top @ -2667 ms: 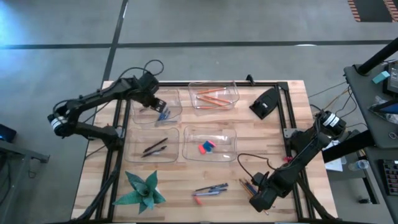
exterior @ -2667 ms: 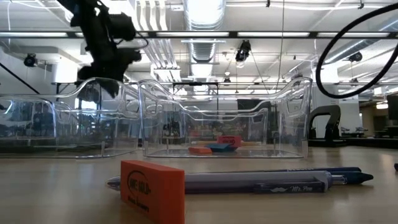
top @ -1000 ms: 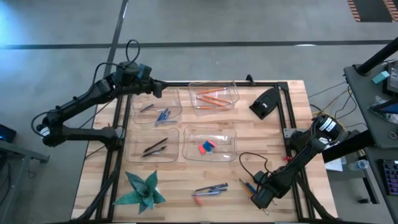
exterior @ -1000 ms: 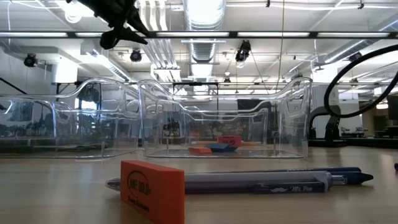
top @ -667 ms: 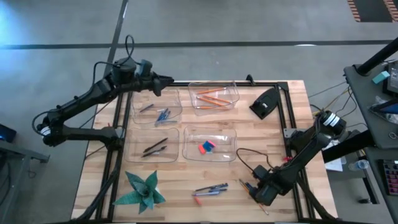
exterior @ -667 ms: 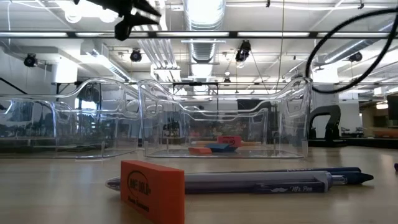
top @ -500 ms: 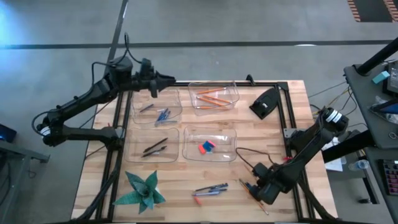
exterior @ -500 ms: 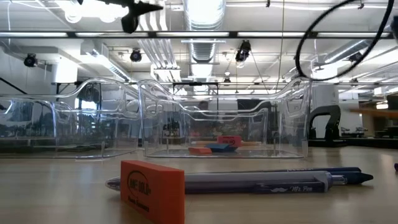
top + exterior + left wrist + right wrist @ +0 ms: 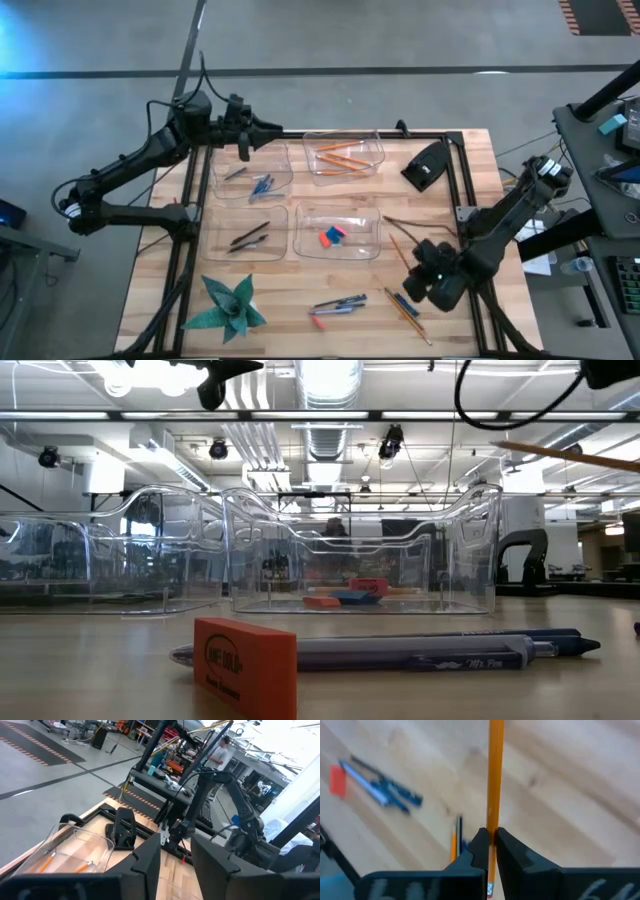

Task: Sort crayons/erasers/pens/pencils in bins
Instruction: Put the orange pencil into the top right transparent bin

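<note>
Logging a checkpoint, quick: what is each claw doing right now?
Left claw: open, empty, above the table's far left corner.
Right claw: shut on a long thin orange pencil.

The high view looks straight down from well above, taking in the whole tabletop [image 9: 440, 190] and the floor around it. The low view sits at tabletop height near the front edge, facing level across it into the room; an orange eraser [image 9: 245, 662] fills its foreground, close to the lens, and the same eraser [image 9: 318, 324] appears small near the front edge from above. Both views share the bins [image 9: 360, 555]. The left wrist view looks from high over the far left corner across toward the right edge and the room beyond. The right wrist view looks down closely on the loose pens, pencils and eraser near the front edge.
</note>
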Robot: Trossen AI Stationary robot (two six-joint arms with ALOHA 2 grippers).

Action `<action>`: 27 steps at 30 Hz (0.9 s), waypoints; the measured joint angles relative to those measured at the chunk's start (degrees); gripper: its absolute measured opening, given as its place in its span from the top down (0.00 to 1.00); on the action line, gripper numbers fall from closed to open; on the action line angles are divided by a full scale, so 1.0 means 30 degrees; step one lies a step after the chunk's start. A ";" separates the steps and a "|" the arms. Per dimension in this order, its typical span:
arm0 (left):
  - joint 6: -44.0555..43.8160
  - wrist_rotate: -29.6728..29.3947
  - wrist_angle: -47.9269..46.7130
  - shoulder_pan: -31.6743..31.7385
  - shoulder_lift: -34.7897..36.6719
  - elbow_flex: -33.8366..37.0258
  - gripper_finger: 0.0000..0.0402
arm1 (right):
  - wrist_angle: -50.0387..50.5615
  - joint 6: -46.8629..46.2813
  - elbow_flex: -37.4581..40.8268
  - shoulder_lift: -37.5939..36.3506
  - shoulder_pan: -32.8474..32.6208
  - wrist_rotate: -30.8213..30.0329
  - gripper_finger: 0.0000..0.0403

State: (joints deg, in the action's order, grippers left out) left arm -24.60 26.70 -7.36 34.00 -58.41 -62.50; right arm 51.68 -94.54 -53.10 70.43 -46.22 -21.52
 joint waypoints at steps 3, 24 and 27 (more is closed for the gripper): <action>-0.0007 0.0000 -0.0007 0.0000 0.0000 0.0004 0.77 | 0.0690 0.0784 -0.0007 -0.0828 0.0647 -0.1026 0.97; 0.0007 0.0022 0.0014 0.0007 -0.0111 0.0036 0.77 | -0.3647 1.5742 -0.0029 -0.3193 1.3023 -0.3839 0.97; 0.0007 0.0022 -0.0028 0.0007 -0.0124 0.0044 0.77 | -0.5259 1.8187 -0.0029 -0.3018 1.4869 -0.3718 0.97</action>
State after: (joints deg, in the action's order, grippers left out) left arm -24.58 26.76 -7.44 34.02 -58.78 -62.37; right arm 35.90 -39.97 -53.19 61.37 -1.61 -32.67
